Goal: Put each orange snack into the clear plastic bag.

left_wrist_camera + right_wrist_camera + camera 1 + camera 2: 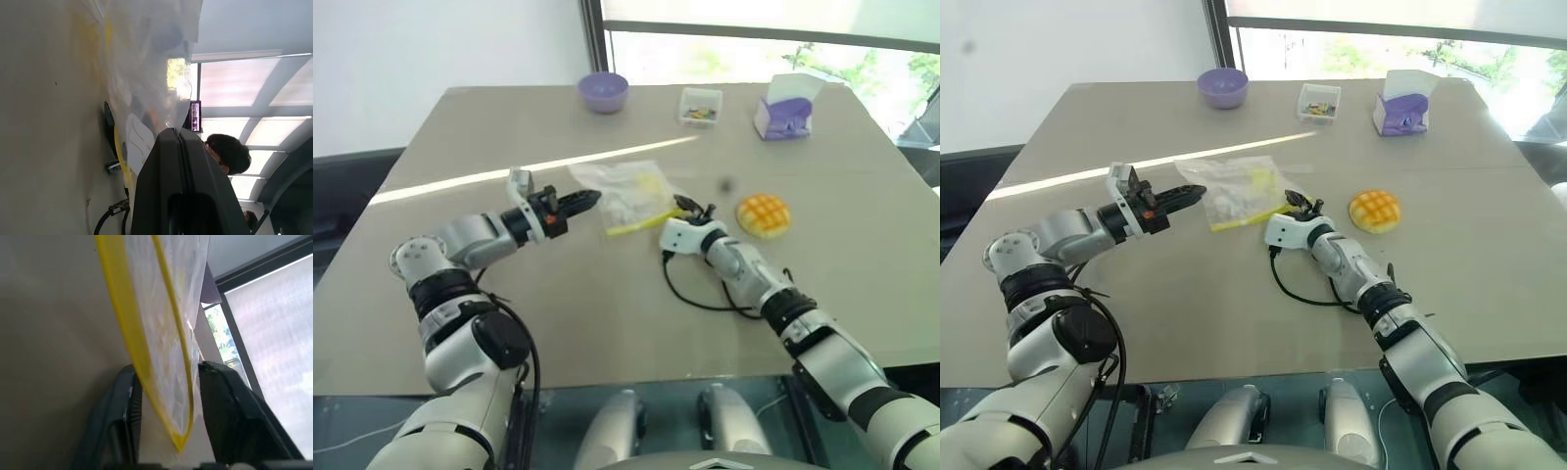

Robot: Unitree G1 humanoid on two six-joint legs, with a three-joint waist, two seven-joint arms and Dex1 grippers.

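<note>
The round yellow-orange bun with its darker grid top point(763, 214) sits bare on the tan tabletop point(607, 294), just beside the right gripper point(693, 209) and outside the crinkly clear plastic bag with the yellow mouth strip point(628, 194). From overhead the bag is between both claws; the left gripper point(584, 201) has its black fingers pressed together on the bag's edge. Up close, the right wrist camera shows the yellow-rimmed corner lying between that claw's parted fingers point(230, 416), not yet pinched. Further back stand a purple bowl point(603, 92), a small clear box of colourful bits point(700, 107) and a purple-and-white carton point(787, 108).
</note>
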